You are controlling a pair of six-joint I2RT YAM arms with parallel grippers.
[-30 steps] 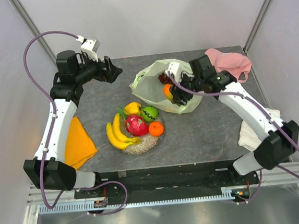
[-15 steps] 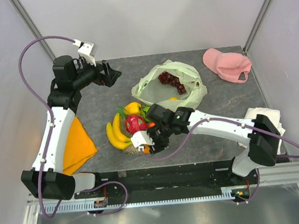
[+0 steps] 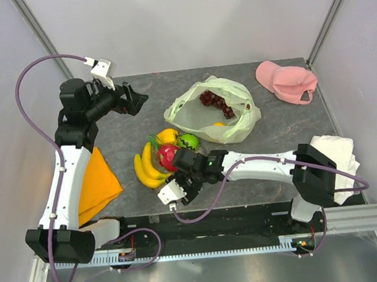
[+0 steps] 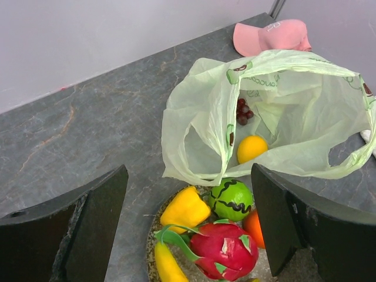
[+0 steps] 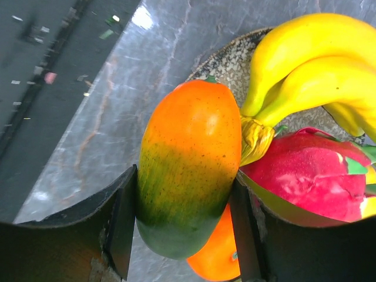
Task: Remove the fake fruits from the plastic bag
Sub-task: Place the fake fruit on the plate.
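Note:
The pale green plastic bag [image 3: 239,118] lies open at the table's back middle, with dark red grapes [image 3: 215,100] and a yellow-orange fruit [image 4: 252,148] inside. In front of it a speckled plate [image 5: 235,59] holds the banana bunch [image 3: 144,168], dragon fruit [image 3: 167,156], green fruit [image 3: 188,141], yellow fruit [image 3: 168,135] and an orange [image 5: 220,258]. My right gripper [image 3: 186,175] is shut on the orange-green mango [image 5: 188,170], low over the plate's near edge, next to the bananas. Off to the back left, my left gripper [image 3: 132,100] hangs open and empty above the table.
A pink cap [image 3: 287,79] lies at the back right corner. An orange cloth [image 3: 96,182] sits by the left arm and a white folded cloth [image 3: 335,158] by the right arm. The table's front edge runs just below the plate.
My right gripper has carried the mango from the bag's mouth down and left to the plate's near edge. The left arm has drawn back slightly to the left.

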